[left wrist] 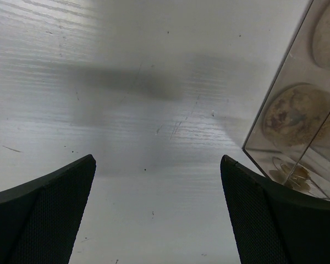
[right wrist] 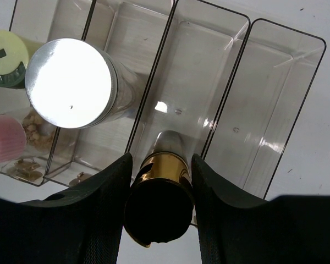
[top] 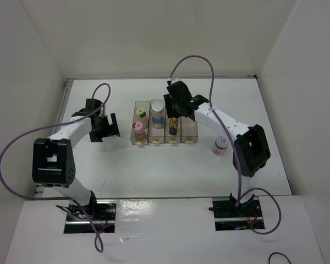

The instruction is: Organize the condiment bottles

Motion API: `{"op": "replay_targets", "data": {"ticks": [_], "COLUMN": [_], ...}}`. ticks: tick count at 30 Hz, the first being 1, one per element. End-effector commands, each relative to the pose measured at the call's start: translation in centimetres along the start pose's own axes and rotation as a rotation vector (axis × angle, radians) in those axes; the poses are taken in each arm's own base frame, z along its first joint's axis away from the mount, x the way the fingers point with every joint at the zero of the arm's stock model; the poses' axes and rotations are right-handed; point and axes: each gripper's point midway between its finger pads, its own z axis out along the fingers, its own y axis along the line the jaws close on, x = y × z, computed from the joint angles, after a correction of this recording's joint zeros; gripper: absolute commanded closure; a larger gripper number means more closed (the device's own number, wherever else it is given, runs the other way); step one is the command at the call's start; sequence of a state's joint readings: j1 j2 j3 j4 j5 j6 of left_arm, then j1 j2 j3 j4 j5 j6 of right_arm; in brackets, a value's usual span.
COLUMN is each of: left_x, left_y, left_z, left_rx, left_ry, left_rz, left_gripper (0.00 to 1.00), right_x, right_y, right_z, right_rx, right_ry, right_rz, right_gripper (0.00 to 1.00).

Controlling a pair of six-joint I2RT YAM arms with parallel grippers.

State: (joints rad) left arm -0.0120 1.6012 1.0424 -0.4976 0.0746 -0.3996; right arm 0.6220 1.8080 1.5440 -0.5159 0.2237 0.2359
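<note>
Right gripper (right wrist: 160, 168) clamped on the dark-cap amber bottle (right wrist: 157, 212), its lower end in the third compartment of the clear rack (right wrist: 297, 82); can't tell if it's seated. I should keep it upright, centred between the dividers, lower until it rests, then release. The red-marked bottle (top: 220, 145) stands on the table right of the rack. Left gripper (left wrist: 157, 165) is wide, holding nothing, beside the rack.

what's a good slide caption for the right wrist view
Right gripper grips the dark-capped amber bottle in the clear rack slot beside the white-capped bottle
</note>
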Motion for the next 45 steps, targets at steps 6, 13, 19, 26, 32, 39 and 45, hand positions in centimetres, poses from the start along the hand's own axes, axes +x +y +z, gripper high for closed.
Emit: {"op": "replay_targets", "data": {"ticks": [6,13,19,26,32,39,45], "left_x": [0.5,1.5,1.5,1.6,1.2,1.5,1.6], "left_y": [-0.8,-1.3,-2.3,-3.0,-4.0,-5.4,-6.3], "left_z": [1.1,1.9,2.2,2.6,2.6,2.8,2.7], "left_rx": [0.008,-0.006,-0.001,0.007,0.029,0.061,0.073], "left_ry": [0.019,0.048,0.042,0.047,0.037,0.043,0.039], "left_rz": [0.003,0.034,0.052,0.070,0.087,0.115,0.134], "left_gripper": [0.00,0.01,0.04,0.05,0.08,0.10,0.10], "right_x": [-0.9,-0.7,-2.2,-6.3,-8.7,-2.4,3.5], "right_y": [0.8,0.8,0.7,0.5,-2.6,-13.2,-17.2], "right_z": [0.2,0.2,-1.6,-7.6,-14.3,-13.4,-11.5], "right_rx": [-0.019,-0.016,-0.018,-0.043,0.026,0.292,0.386], "right_ry": [-0.051,-0.041,-0.079,-0.202,-0.376,-0.310,-0.183], "right_rz": [0.017,0.023,0.042,0.096,0.215,0.494,0.575], "right_gripper": [0.58,0.32,0.20,0.10,0.04,0.02,0.02]}}
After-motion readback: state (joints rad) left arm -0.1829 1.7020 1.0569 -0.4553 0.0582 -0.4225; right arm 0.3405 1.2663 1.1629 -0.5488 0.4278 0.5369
